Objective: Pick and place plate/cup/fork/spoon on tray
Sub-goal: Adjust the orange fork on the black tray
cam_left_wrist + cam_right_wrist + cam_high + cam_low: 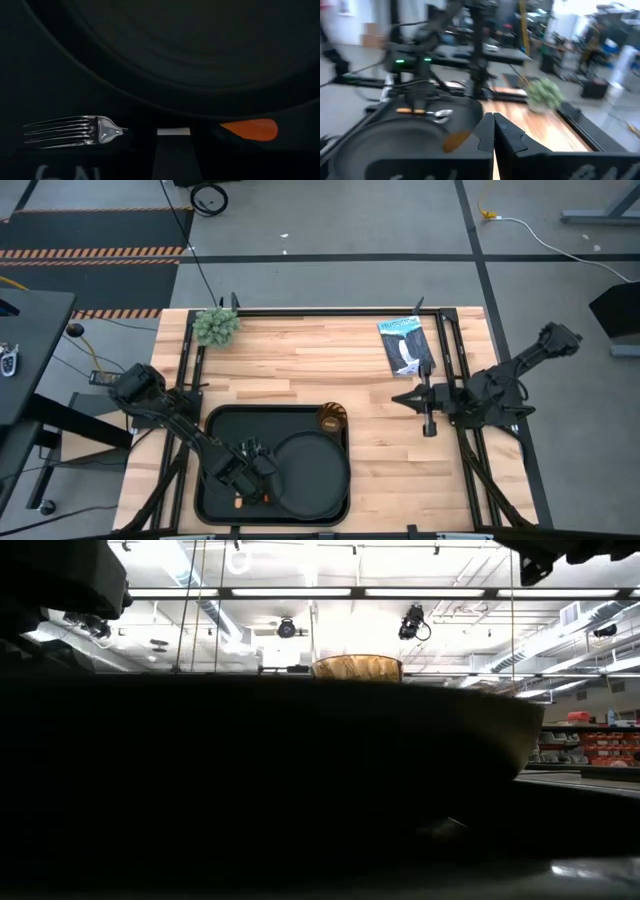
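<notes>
The black tray (pixel 222 430) lies at the table's near left. The round black plate (pixel 318 470) rests flat on its right half. The amber cup (pixel 332 419) stands upright in the tray's far right corner and shows in the low view (pixel 357 667). The fork (pixel 75 131) lies flat on the tray floor beside the plate's rim (pixel 150 95), its orange handle end (pixel 250 129) opposite the tines. My left gripper (pixel 245 472) points down over the fork's handle, its fingers a narrow gap apart. My right gripper (pixel 408 398) is shut and empty over bare table. I cannot make out the spoon. My left gripper comes from above with its fingertips (pixel 145 142) over the middle of the fork's handle (pixel 173 131). The handle runs from one fingertip to the other, and each tip hides a stretch of it. I cannot tell whether the tips touch the fork.
A small green plant (pixel 216 326) stands at the table's far left. A dark printed packet (pixel 405 345) lies at the far right. Black frame rails run along the table's left and right sides. Bare wood lies between the tray and my right gripper.
</notes>
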`<state>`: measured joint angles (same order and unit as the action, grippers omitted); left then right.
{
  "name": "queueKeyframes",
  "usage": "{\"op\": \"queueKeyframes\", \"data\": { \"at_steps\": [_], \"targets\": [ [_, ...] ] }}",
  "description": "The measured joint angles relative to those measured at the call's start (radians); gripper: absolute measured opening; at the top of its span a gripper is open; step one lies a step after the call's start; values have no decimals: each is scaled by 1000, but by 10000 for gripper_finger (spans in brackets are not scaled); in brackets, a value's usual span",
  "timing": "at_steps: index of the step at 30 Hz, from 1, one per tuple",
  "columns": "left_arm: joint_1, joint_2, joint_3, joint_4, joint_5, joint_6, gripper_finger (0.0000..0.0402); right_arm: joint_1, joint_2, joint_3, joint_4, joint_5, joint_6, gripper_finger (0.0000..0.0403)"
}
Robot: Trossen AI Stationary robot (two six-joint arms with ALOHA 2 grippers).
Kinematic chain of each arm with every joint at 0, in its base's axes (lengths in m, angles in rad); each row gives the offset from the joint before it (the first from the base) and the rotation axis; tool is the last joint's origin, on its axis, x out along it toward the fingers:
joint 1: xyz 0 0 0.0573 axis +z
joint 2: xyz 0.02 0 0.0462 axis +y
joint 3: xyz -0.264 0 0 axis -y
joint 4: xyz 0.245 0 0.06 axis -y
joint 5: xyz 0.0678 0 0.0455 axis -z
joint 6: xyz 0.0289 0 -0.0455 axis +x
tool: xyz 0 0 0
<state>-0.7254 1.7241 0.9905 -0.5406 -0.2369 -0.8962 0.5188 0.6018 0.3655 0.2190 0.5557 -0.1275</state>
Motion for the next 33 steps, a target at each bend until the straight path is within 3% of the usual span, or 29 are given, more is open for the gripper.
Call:
{"op": "queueKeyframes", "data": {
  "at_steps": [3,6,25,33],
  "targets": [
    [0,14,0,0,-11,-1,121,-28,-8,-25,35,-130,-51,5],
    [5,25,0,2,-13,-6,121,-51,-10,-40,58,-176,-50,5],
    [5,21,0,-67,100,-34,121,-61,-11,-48,94,-217,-40,5],
    [3,21,0,-70,126,26,121,-61,-11,-48,94,-218,-36,5]
  ]
}}
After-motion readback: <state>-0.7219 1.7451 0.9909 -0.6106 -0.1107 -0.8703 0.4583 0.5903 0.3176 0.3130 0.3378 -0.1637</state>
